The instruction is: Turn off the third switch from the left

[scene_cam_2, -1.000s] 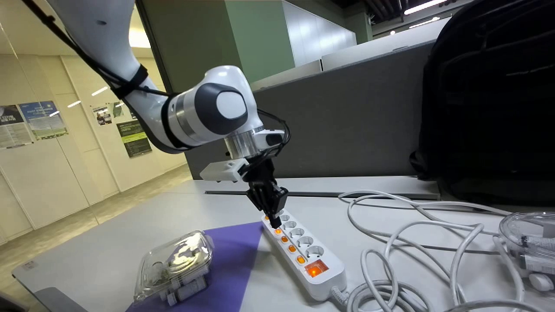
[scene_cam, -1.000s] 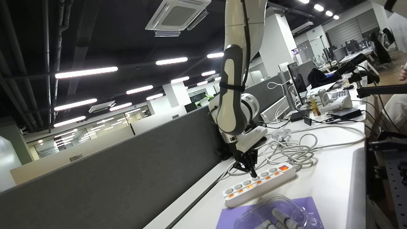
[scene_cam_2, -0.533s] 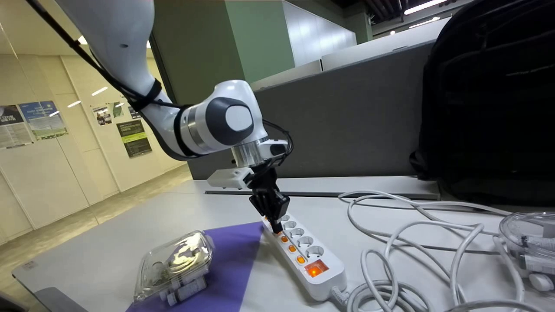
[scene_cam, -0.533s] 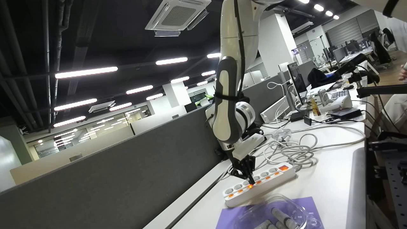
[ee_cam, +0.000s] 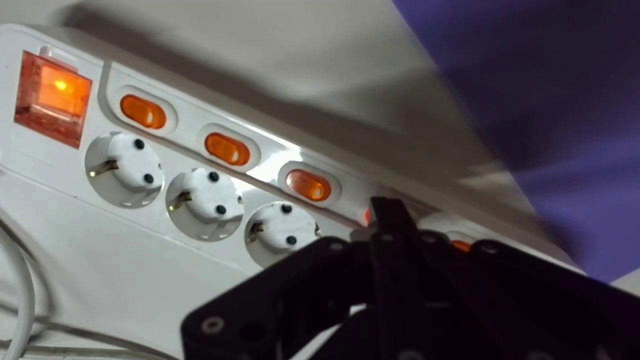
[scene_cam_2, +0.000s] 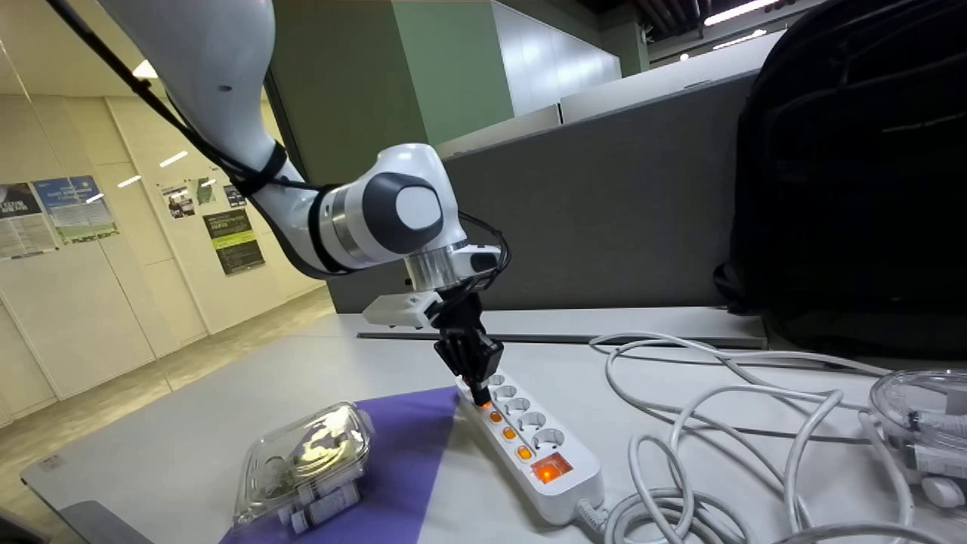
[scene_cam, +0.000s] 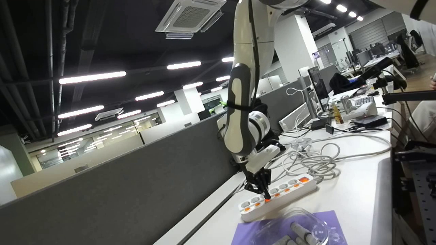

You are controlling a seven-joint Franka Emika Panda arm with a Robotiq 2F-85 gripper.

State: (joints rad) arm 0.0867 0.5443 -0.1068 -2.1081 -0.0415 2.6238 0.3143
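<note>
1. Black two-fingered claw (ee_cam: 385,212) on white, dark-trimmed arm (scene_cam_2: 396,162): angled downward, fingers drawn fully together into one narrow tip, gripping nothing.
2. Right at tip: small oval orange switch (scene_cam: 267,200), third from left in an exterior view; mostly covered by claw in wrist view, red-orange glow at exposed edge. Pressed down or merely touched: cannot tell.
3. Location of switch: row of six along long white plastic power strip (scene_cam: 283,200), lying flat on white tabletop (scene_cam: 357,183).
4. Same row, wrist view: three orange oval switches (ee_cam: 308,185) fully exposed left of tip; sliver of another orange switch (ee_cam: 460,245) on far side of tip.
5. At cable end of strip: large rectangular red-orange switch (ee_cam: 53,98), lit.
6. Alongside row: round white recessed sockets (ee_cam: 205,197), three exposed in wrist view.
7. Near strip, on tabletop: flat purple sheet (scene_cam_2: 412,431), partly under clear plastic box (scene_cam_2: 302,461) with white cylindrical items (scene_cam: 301,232) inside.
8. Loops of white cable (ee_cam: 26,300) beside strip; grey partition (scene_cam_2: 604,211) and black backpack (scene_cam_2: 854,181) behind.
</note>
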